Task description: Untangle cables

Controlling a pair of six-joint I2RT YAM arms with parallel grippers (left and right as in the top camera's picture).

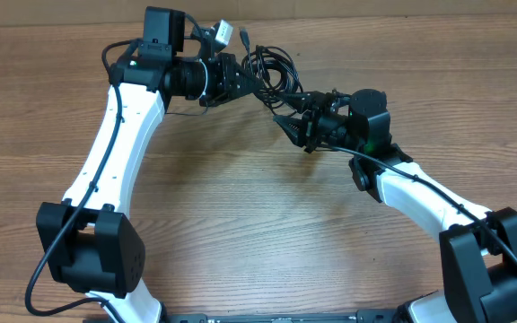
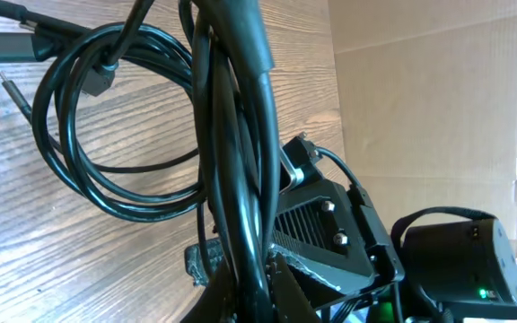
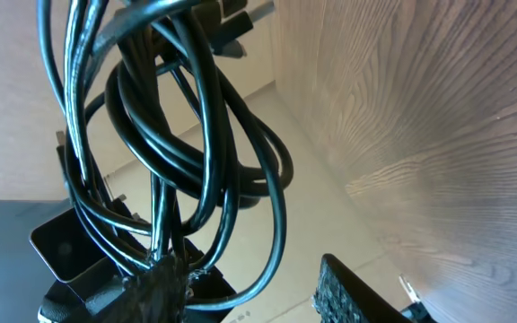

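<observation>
The cables point(image 1: 271, 68) are a tangle of thin black cords lifted off the wooden table at the back centre, with a silvery plug point(image 1: 225, 33) sticking out to the upper left. My left gripper point(image 1: 240, 82) comes in from the left and is shut on a bunch of strands; in the left wrist view the cords point(image 2: 124, 117) run up from between the closed jaws of my left gripper point(image 2: 258, 289). My right gripper point(image 1: 293, 124) meets the tangle from the right. Its jaws stand apart point(image 3: 254, 292), strands point(image 3: 196, 144) drape over the left finger point(image 3: 155, 287) and one loop crosses the gap.
A cardboard wall point(image 1: 420, 9) runs along the table's back edge, close behind the tangle. The right arm's wrist housing point(image 2: 456, 260) with a green light sits just beyond the left gripper. Both arm bases point(image 1: 88, 251) stand at the near edge.
</observation>
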